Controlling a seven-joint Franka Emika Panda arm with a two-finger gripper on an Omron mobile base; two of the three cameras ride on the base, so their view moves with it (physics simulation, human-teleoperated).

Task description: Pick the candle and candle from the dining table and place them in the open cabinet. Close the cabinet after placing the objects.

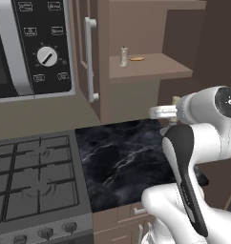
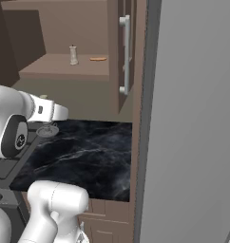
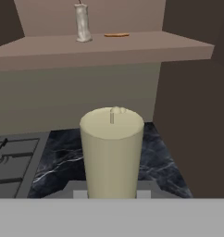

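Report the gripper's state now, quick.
Gripper: jaws shut on the short candle, held above the dining table.

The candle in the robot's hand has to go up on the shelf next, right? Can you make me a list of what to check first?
1. Candle in the gripper: ok, the short cream candle stands upright, held at its base.
2. Cabinet door open: ok, the shelf is uncovered.
3. Free spot on the shelf: ok, bare wood right of the small flat brown thing.
4. Other candle already up there: ok, it stands on the shelf.
5. Candle high enough to clear the shelf edge: not ok, it is below the shelf.
6. Grip firm enough: cannot tell.
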